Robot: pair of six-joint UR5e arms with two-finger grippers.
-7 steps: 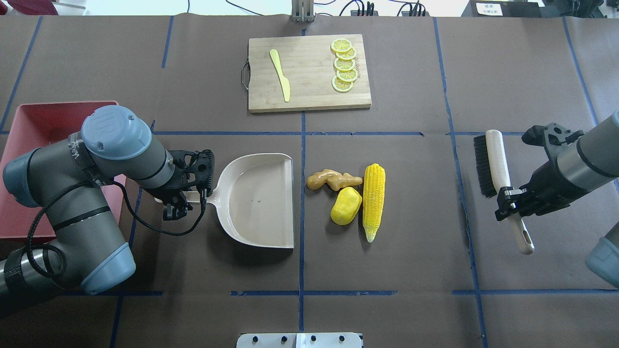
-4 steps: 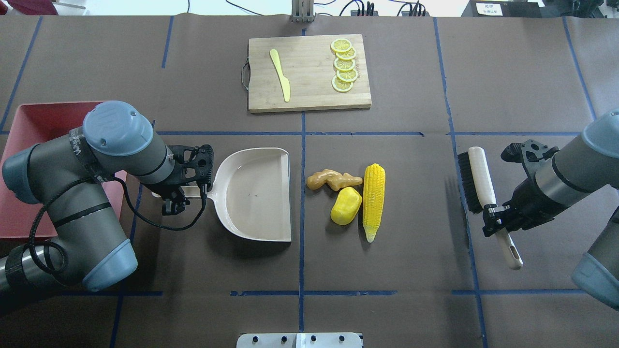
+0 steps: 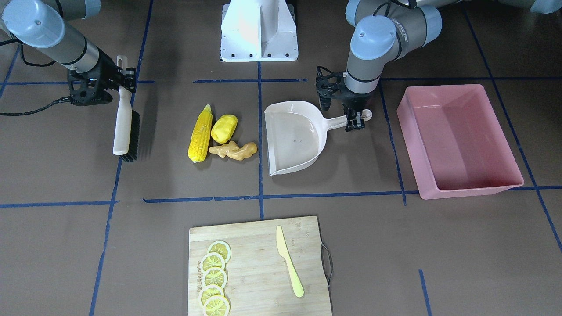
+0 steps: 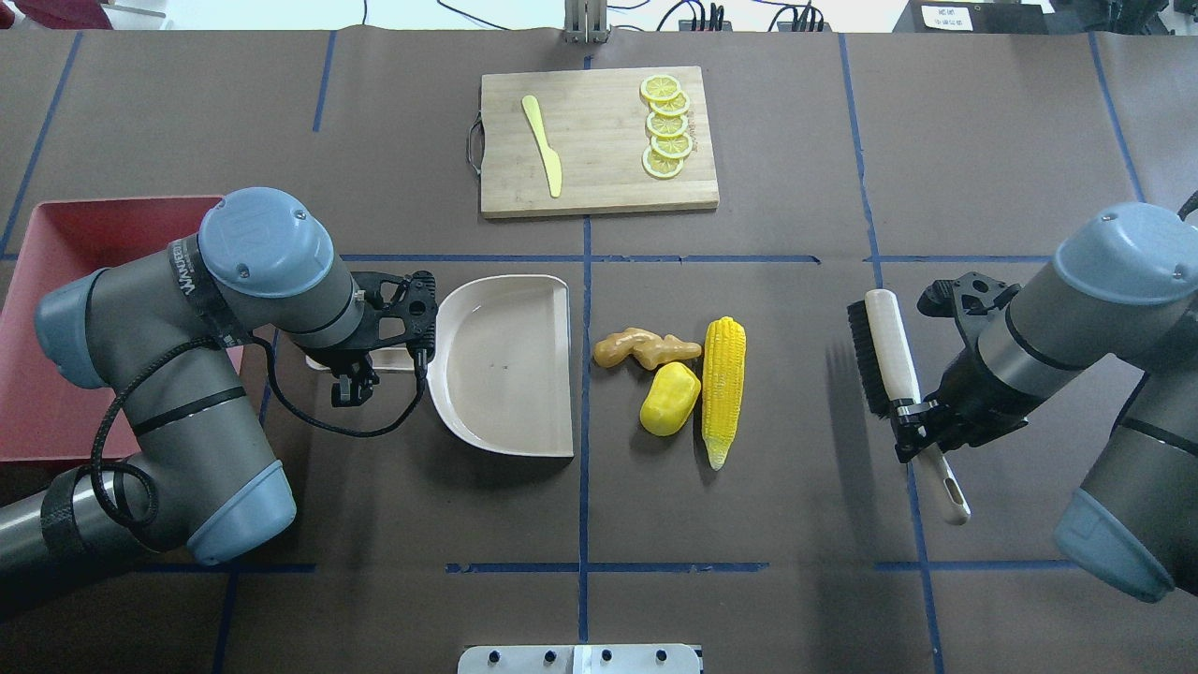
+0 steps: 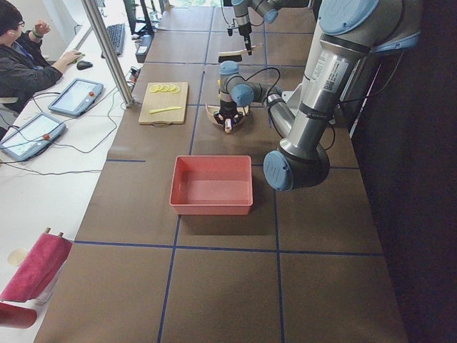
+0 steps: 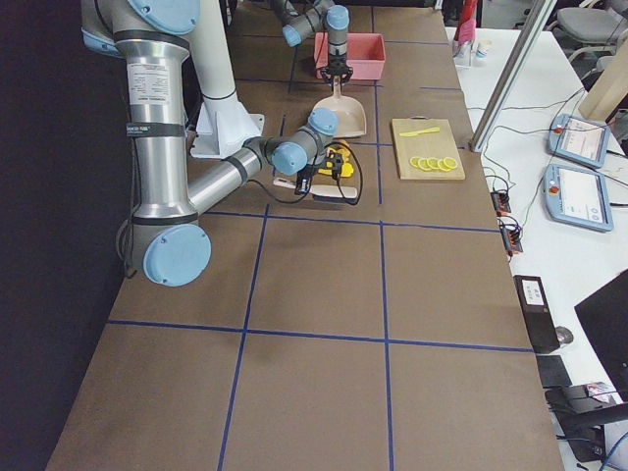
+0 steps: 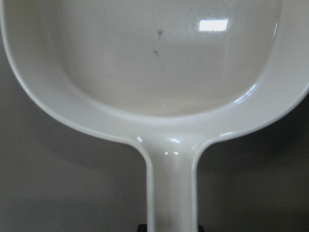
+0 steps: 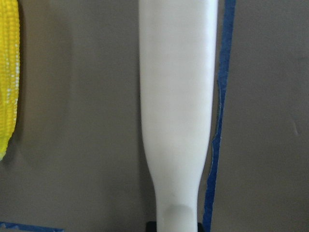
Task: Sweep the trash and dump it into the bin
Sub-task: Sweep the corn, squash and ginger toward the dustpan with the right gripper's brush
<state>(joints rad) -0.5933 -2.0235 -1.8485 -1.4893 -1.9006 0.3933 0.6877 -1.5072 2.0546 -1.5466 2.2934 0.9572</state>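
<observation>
On the table, corn cob, potato piece and ginger root lie between dustpan and brush. Both arms bent, wrists down: left fingers clamp the dustpan handle, right fingers the brush handle. Front view shows the whole bin; overhead, the left arm half-hides it.

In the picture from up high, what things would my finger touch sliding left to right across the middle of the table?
pink bin → dustpan → ginger root → corn cob → brush. The potato piece overlaps the ginger root sideways, so it is left out.
</observation>
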